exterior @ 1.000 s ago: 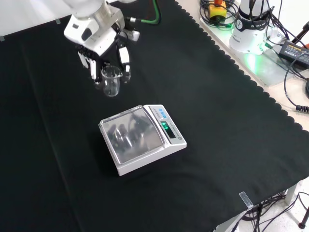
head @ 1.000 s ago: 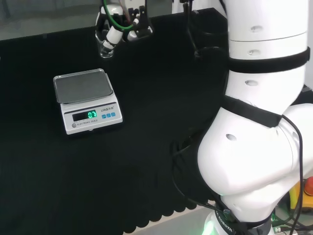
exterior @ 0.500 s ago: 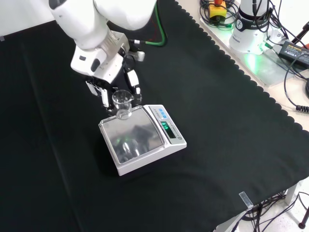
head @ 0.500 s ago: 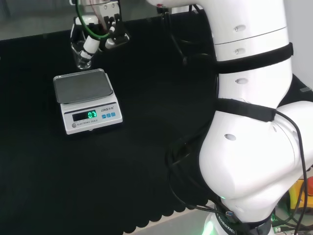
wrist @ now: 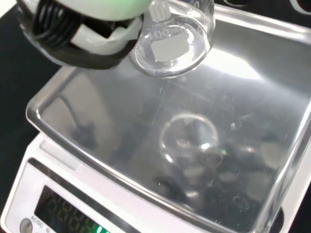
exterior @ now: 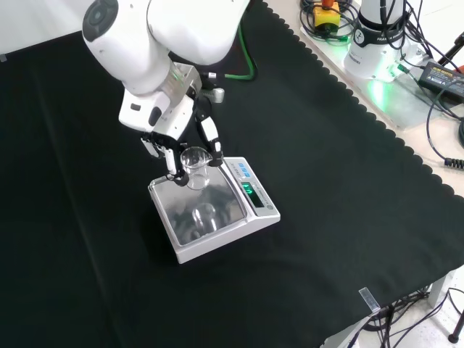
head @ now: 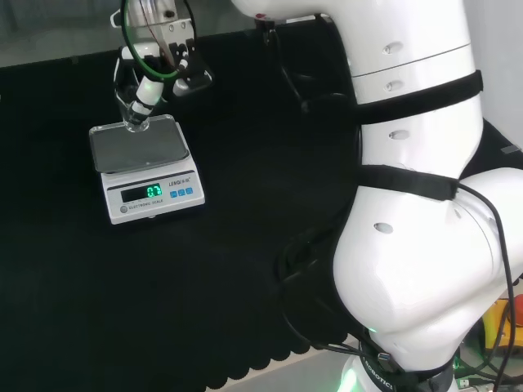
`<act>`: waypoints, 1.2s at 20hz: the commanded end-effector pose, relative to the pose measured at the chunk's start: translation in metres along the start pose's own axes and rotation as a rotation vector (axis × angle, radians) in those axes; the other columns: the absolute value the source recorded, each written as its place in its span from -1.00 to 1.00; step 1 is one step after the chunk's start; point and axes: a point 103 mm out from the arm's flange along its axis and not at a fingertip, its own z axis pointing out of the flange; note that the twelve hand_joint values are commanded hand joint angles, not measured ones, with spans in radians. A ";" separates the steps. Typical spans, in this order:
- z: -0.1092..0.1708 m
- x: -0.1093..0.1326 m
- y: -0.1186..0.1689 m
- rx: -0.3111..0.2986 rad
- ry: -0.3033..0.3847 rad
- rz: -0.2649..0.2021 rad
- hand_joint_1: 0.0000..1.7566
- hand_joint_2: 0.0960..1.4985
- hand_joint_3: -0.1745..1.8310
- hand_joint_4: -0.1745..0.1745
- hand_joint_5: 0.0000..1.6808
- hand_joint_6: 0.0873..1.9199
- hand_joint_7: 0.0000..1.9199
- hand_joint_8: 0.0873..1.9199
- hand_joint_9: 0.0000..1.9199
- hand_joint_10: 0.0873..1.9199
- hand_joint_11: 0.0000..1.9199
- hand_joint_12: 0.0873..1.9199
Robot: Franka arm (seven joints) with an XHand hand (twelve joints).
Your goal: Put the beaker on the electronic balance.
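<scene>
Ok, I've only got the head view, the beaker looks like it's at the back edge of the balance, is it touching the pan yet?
Observer: No. In the wrist view the beaker hangs above the pan, with its reflection apart below it.
Operator: Is the hand really gripping it?
Observer: Yes. In the front view the hand has fingers on both sides of the glass.
Operator: Is it over the pan, not the display?
Observer: Over the pan's far end in the front view, beside the balance keys.

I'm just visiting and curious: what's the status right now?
Hand shut on beaker. Beaker above balance pan, not yet down. Nothing in the way.
</scene>
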 end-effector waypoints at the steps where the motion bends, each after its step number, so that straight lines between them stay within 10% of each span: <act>1: 0.017 0.000 0.012 0.026 0.012 -0.029 0.29 -0.26 -0.14 1.00 0.60 -0.49 0.82 -0.76 1.00 -0.81 0.39 -0.20; 24: 0.039 -0.014 0.026 0.066 0.024 -0.023 0.29 -0.26 -0.14 1.00 0.60 -0.49 0.82 -0.77 1.00 -0.81 0.39 -0.19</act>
